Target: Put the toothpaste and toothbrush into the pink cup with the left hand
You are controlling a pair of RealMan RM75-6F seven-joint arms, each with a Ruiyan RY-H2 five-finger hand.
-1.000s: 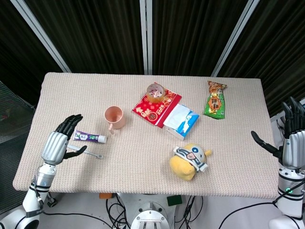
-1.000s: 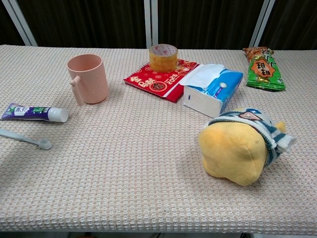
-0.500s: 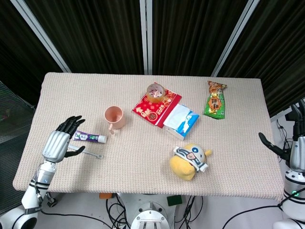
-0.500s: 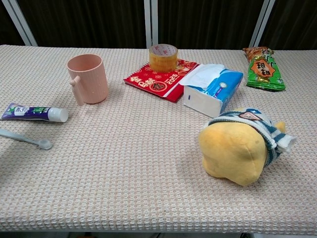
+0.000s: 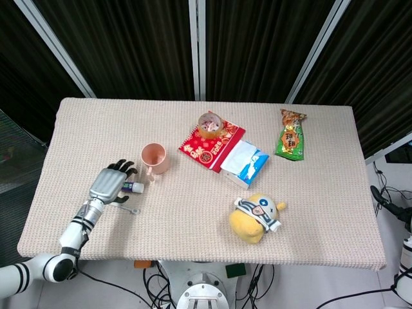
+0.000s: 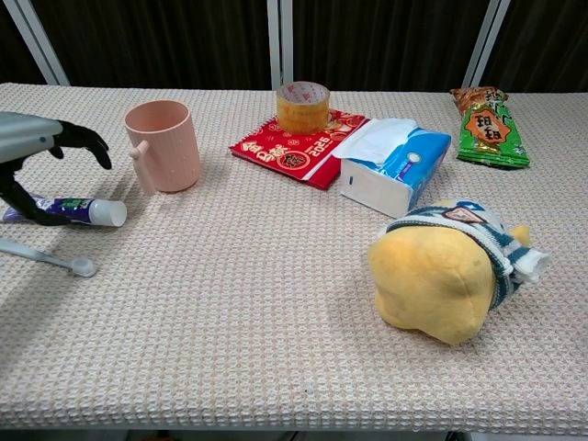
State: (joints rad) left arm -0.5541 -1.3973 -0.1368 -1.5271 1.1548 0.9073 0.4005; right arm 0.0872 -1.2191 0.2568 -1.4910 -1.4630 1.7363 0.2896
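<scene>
Bright, even overhead light, soft shadows, sharp focus, dark backdrop.

The pink cup [image 6: 163, 145] stands upright, handle toward the table's front-left. In front of it to the left the purple-and-white toothpaste [image 6: 81, 210] lies flat, white cap pointing right. The pale toothbrush [image 6: 50, 258] lies flat nearer the front edge.

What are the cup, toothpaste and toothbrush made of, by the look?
Cup: likely matte plastic, judging by its even pink colour, ribbed wall and lack of glare.
Toothpaste: soft printed tube, plastic or laminate, with a smooth white cap that looks like hard plastic.
Toothbrush: pale, slightly translucent handle, probably plastic; bristles too small to judge.
</scene>
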